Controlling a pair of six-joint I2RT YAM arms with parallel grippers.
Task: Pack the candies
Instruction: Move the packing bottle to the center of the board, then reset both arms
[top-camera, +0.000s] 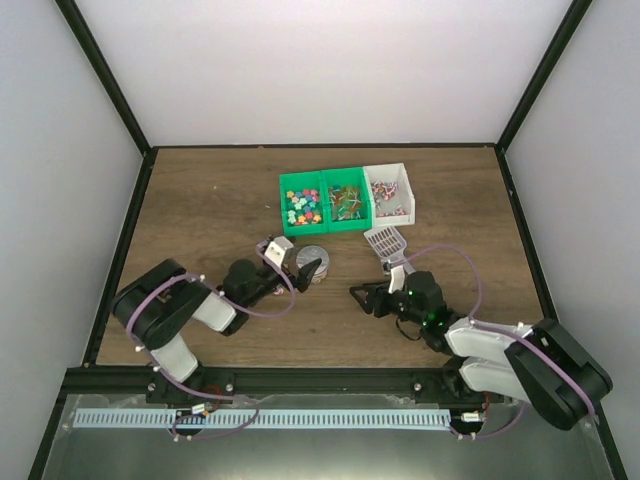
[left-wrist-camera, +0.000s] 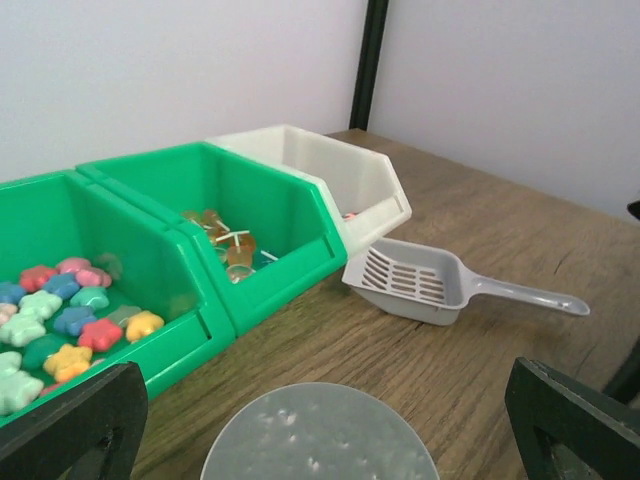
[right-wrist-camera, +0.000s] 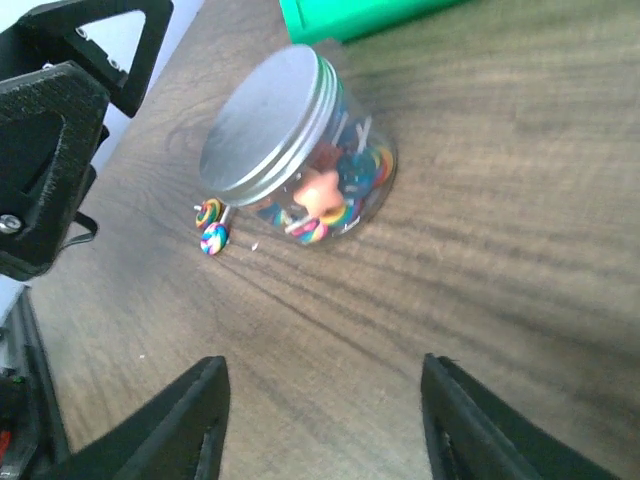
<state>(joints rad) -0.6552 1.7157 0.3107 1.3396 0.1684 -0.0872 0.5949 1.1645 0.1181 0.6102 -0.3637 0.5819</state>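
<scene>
Near the tabletop's middle, a lidded jar (right-wrist-camera: 290, 150) holds candies (right-wrist-camera: 330, 195), with more in the green bins (left-wrist-camera: 190, 270); the left gripper (left-wrist-camera: 320, 430) has its jaws spread wide near the lid without clamping it, while the right gripper (right-wrist-camera: 330, 420) faces the jar, jaws partly apart and empty

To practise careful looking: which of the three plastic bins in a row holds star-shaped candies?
The green plastic bin at the row's left end, farthest from the white bin; the middle green bin holds sweets on sticks instead.
</scene>
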